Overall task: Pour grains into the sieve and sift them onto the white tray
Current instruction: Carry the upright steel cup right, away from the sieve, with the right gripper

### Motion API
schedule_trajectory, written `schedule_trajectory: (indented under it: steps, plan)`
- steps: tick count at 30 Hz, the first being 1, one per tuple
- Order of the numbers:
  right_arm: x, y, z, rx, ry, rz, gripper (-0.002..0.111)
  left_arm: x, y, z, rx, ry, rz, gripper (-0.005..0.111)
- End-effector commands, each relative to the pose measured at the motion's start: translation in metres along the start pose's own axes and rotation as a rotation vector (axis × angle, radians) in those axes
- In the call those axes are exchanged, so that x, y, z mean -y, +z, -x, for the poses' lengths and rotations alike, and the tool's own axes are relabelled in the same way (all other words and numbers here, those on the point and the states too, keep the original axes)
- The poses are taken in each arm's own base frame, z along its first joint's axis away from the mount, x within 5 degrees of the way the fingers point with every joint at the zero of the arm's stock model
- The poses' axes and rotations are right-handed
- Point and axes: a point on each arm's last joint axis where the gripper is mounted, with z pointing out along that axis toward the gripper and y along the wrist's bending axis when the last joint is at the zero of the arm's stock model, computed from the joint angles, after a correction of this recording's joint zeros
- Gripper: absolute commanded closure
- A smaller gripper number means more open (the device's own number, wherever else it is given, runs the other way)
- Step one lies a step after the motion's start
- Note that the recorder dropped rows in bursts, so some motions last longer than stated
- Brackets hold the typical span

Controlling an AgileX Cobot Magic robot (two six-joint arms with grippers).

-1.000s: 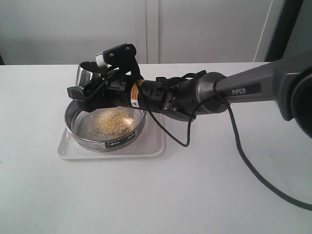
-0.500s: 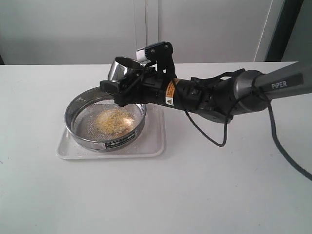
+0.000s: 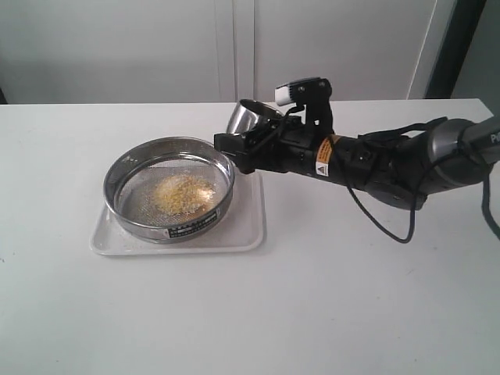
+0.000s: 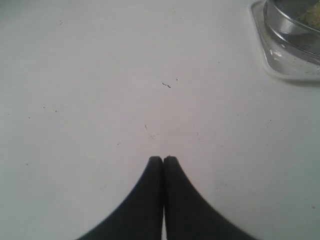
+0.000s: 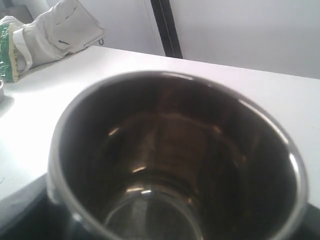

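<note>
The round steel sieve point(image 3: 139, 222) sits in the white tray point(image 3: 248, 228) at the table's left, with a heap of yellow and pale grains point(image 3: 183, 194) on its mesh. My right gripper point(image 3: 238, 150) is shut on a small steel cup point(image 3: 248, 117), held tilted just beyond the sieve's right rim. The right wrist view looks into the cup point(image 5: 175, 150), which holds no grains. My left gripper point(image 4: 163, 160) is shut on nothing above bare table; a corner of the tray point(image 4: 280, 70) and sieve point(image 4: 295, 25) shows in its view. It is out of the exterior view.
The right arm's black cable point(image 3: 383, 223) hangs in a loose loop under the arm. A white glove-like object point(image 5: 55, 30) lies on the table in the right wrist view. A pale wall stands behind the table's far edge.
My right gripper has carried the cup from above the sieve's back left rim rightward, off past its right rim. The grain heap and the sieve stay put.
</note>
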Motion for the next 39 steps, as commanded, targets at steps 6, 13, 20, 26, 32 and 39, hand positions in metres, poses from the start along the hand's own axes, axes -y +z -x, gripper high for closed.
schedule_trajectory:
  steps: [6, 13, 20, 26, 32, 39]
  plan:
    - [0.030, -0.031, 0.003, 0.033, 0.004, -0.093, 0.108, 0.000, 0.001, -0.004, -0.016, -0.013, -0.004, 0.107]
    - [0.054, -0.046, 0.008, 0.052, 0.004, -0.172, 0.108, 0.000, 0.001, -0.004, -0.016, -0.013, -0.004, 0.107]
    - [0.080, -0.063, 0.009, 0.026, -0.083, -0.313, 0.108, 0.000, 0.001, -0.004, -0.016, -0.013, -0.004, 0.107]
    - [0.094, -0.066, 0.006, 0.040, -0.156, -0.423, 0.108, 0.000, 0.001, -0.004, -0.016, -0.013, -0.004, 0.107]
    - [0.106, -0.063, -0.009, 0.051, -0.163, -0.481, 0.108, 0.000, 0.001, -0.004, -0.016, -0.013, -0.004, 0.107]
    - [0.117, -0.053, -0.024, 0.032, -0.218, -0.478, 0.108, 0.000, 0.001, -0.004, -0.016, -0.013, -0.004, 0.107]
